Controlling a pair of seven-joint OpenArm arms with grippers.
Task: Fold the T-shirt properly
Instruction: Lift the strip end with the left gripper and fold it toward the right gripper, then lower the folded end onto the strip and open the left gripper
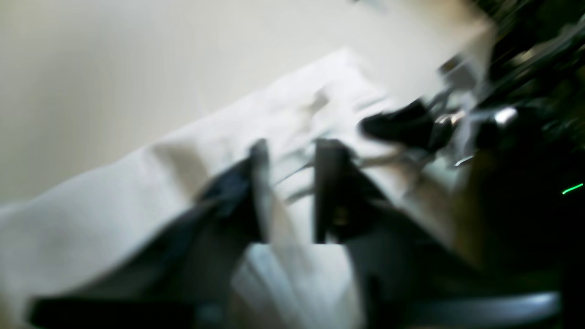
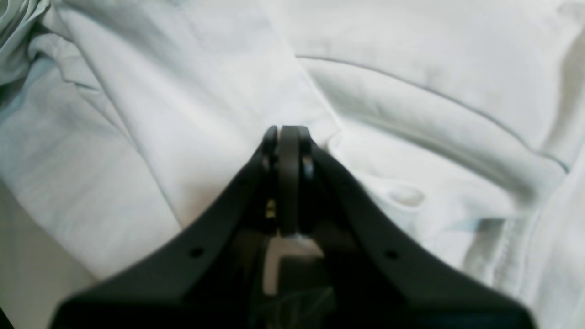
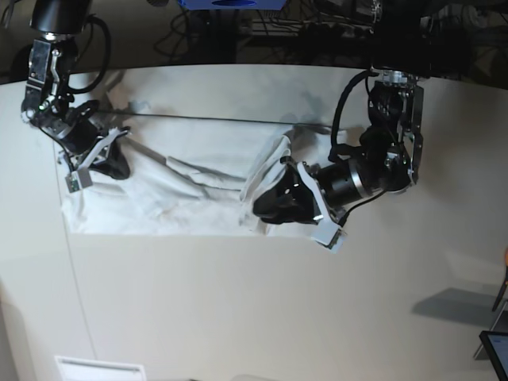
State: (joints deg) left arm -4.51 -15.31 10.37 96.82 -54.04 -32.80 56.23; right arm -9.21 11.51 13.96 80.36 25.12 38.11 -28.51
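The white T-shirt (image 3: 182, 175) lies spread and wrinkled across the far half of the table, with a raised fold near its right end. My left gripper (image 3: 266, 205) is at that fold. In the blurred left wrist view its fingers (image 1: 258, 183) stand a little apart with a strip of the shirt (image 1: 91, 219) between them. My right gripper (image 3: 111, 165) is at the shirt's left end. In the right wrist view it (image 2: 288, 130) is shut, tips together and against the cloth (image 2: 411, 91), with no fabric showing between the pads.
The pale table (image 3: 238, 302) runs toward the camera from the shirt. Dark cables and stands (image 3: 238, 32) line the far edge. A white label (image 3: 99, 369) lies at the front left. A dark screen corner (image 3: 496, 349) shows at the lower right.
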